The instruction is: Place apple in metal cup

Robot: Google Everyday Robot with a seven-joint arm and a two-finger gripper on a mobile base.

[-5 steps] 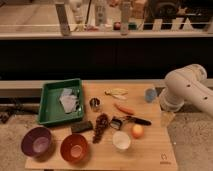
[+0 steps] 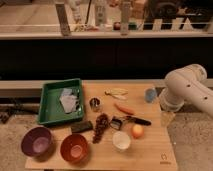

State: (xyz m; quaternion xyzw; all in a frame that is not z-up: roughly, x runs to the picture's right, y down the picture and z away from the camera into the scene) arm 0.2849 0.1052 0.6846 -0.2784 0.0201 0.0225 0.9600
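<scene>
The apple (image 2: 137, 131) sat on the near right part of the table (image 2: 150, 156), just beside the white cup (image 2: 121, 141). Nothing held it. The metal cup (image 2: 95, 104) stood further left and a bit further back, next to the green tray (image 2: 47, 102). I think its open top faced up, ready for the apple. The carrot (image 2: 124, 109) lay between them. My gripper (image 2: 167, 118) hung by the right edge of the table, near the apple. It did not have the apple. I could not tell how open it was.
</scene>
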